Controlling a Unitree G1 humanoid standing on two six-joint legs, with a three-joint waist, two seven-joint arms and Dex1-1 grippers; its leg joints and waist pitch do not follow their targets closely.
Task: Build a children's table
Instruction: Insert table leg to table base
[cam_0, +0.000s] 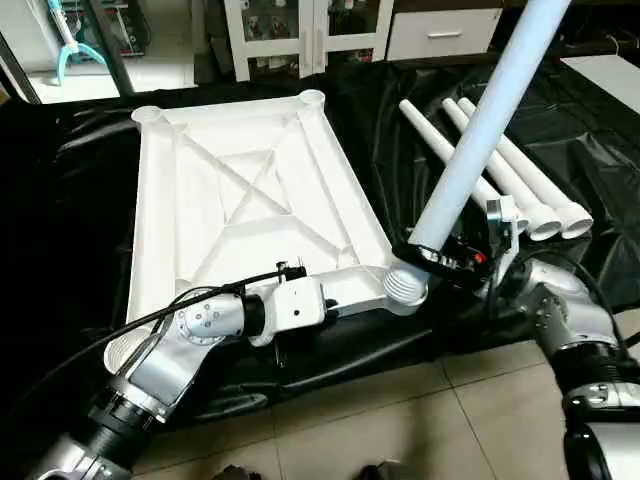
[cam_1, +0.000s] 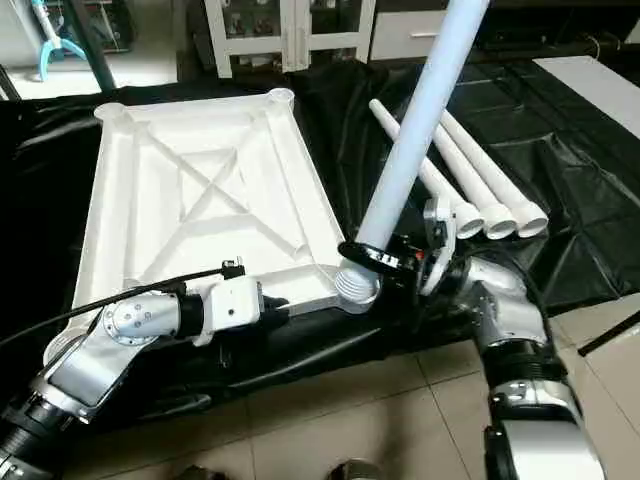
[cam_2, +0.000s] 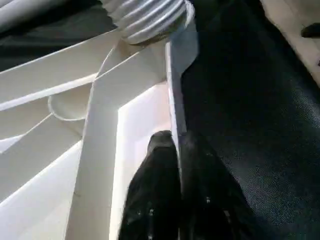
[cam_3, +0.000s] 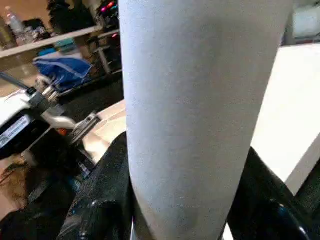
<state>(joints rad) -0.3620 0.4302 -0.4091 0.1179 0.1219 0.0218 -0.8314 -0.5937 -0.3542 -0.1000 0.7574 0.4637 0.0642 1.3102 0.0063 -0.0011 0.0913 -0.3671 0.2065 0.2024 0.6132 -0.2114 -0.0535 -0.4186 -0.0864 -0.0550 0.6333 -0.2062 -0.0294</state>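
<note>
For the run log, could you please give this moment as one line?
right claw: shut on leg, threaded end at near corner socket | left claw: shut on tabletop rim | spare legs: three lying on black sheet

A crinkled black plastic sheet (cam_0: 90, 200) is covering the low work surface, with its near edge hanging toward the beige tiled floor (cam_0: 420, 420). A white rectangular plastic tabletop (cam_0: 250, 190) is lying directly on the sheet, X-ribbed underside facing up, round sockets at its corners. Beside it, to the right, three long white tapered tubular legs (cam_0: 520, 180) are lying side by side, touching one another.
</note>
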